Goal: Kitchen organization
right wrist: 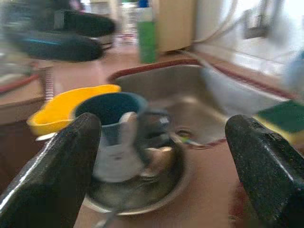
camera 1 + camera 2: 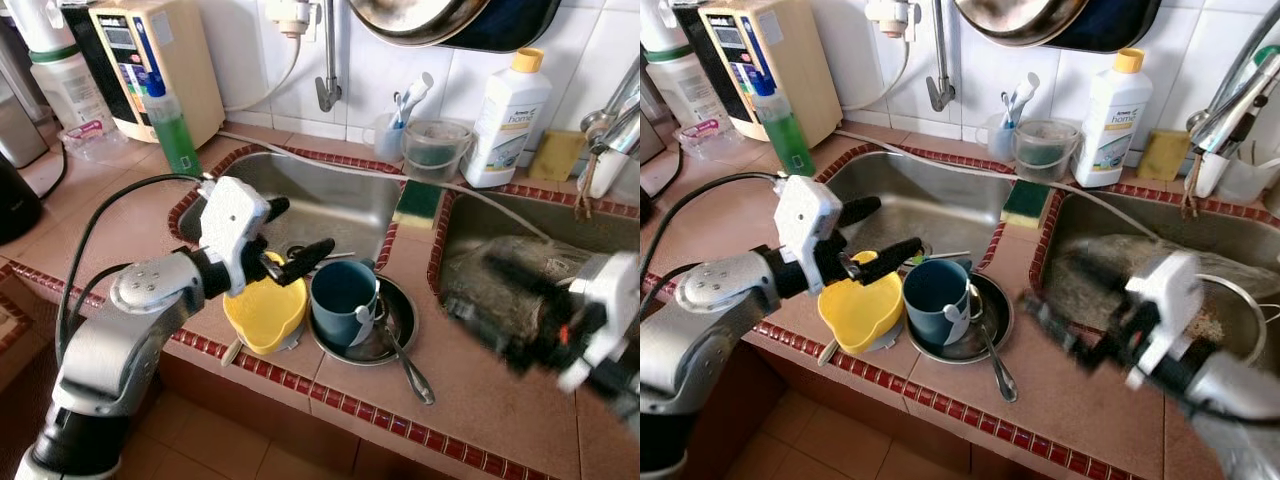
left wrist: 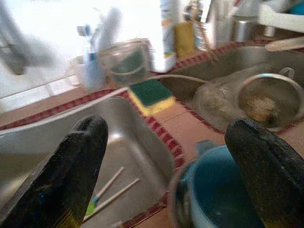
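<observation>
**Dishes perched at the bench edge as two open hands close in**

The robot's left hand (image 2: 283, 240), fingers spread and holding nothing, hovers just above a yellow bowl (image 2: 264, 312) that sits at the front lip of the tiled bench (image 2: 470, 380). Just beyond that hand's fingertips stands a blue mug (image 2: 342, 300) on a metal plate (image 2: 392, 330), a spoon (image 2: 408, 368) trailing off the plate toward the edge. The right hand (image 2: 1065, 335), also open and empty, is blurred with motion and points at the mug from the opposite side. The likely risk: both hands converging on the same crowded cluster could collide, or a fast sweep could tip the mug or knock bowl, plate or spoon off the bench to the floor.
</observation>
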